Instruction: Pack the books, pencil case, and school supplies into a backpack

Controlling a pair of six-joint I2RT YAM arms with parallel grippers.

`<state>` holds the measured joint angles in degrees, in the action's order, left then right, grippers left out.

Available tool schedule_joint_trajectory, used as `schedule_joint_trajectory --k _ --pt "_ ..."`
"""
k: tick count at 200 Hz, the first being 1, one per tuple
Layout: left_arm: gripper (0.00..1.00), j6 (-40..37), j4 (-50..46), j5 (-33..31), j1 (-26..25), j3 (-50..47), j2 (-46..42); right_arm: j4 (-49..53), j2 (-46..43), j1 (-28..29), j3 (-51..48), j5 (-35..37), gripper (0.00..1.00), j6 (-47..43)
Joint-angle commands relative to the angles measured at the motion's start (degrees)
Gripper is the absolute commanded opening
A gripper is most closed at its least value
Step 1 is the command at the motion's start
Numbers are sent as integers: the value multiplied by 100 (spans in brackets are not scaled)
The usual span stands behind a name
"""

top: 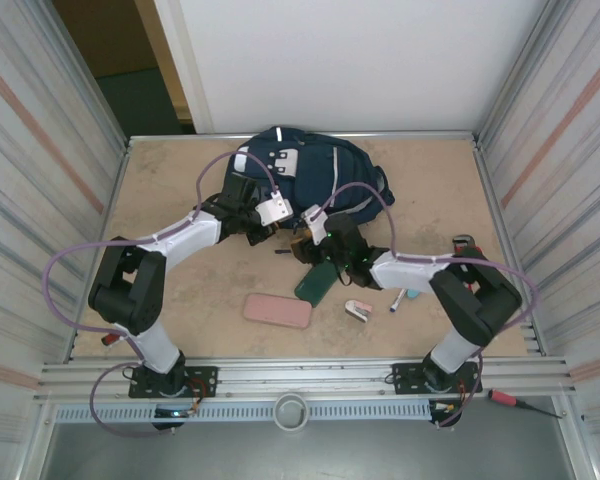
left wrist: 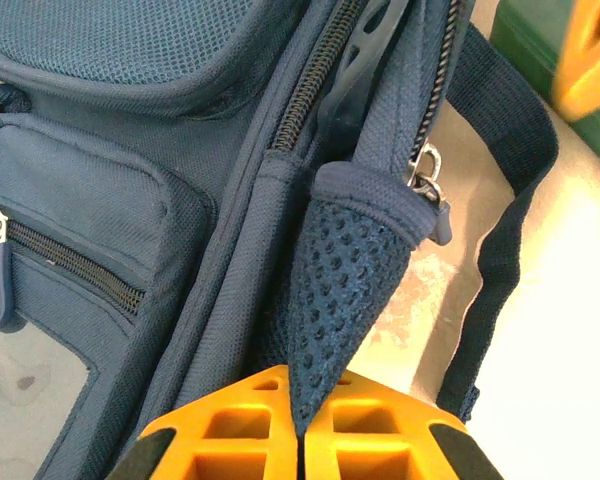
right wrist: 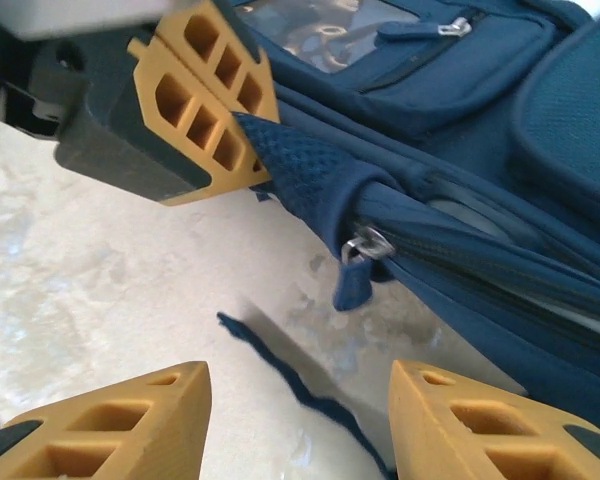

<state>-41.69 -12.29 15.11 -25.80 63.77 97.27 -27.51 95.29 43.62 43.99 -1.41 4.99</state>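
Observation:
The navy backpack (top: pixel 315 170) lies at the back of the table. My left gripper (left wrist: pixel 302 405) is shut on a navy mesh tab (left wrist: pixel 335 290) at the end of its main zipper; the same gripper (right wrist: pixel 205 110) appears from the right wrist. My right gripper (right wrist: pixel 300 395) hangs open just above the table, close in front of the blue zipper pull (right wrist: pixel 355 278), with nothing between its fingers. From above, the two grippers (top: pixel 270 230) (top: pixel 305 245) meet at the backpack's near edge. A pink pencil case (top: pixel 278 310) lies near the front. A marker pen (top: pixel 397 300), a teal item (top: pixel 412 294) and a pink-and-white item (top: pixel 358 310) lie to its right. The books are out of view.
A dark green flat box (top: pixel 315 282) lies just beside my right arm, between the pencil case and the backpack. A loose backpack strap (right wrist: pixel 290 375) trails across the table under my right gripper. Metal walls close in the table on the left and right.

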Motion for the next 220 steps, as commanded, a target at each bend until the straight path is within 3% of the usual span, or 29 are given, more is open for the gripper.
schedule_joint_trajectory --k 1,43,96,220 --pt "0 139 25 471 23 277 -381 -938 501 199 153 795 48 -501" --pt "0 135 25 512 31 268 -402 -1664 1268 476 403 1628 44 -749" --pt "0 126 34 519 31 250 -374 -2129 1481 499 405 2202 41 -767" --pt "0 100 25 478 31 257 -306 -2730 1396 560 -103 2518 36 -846"
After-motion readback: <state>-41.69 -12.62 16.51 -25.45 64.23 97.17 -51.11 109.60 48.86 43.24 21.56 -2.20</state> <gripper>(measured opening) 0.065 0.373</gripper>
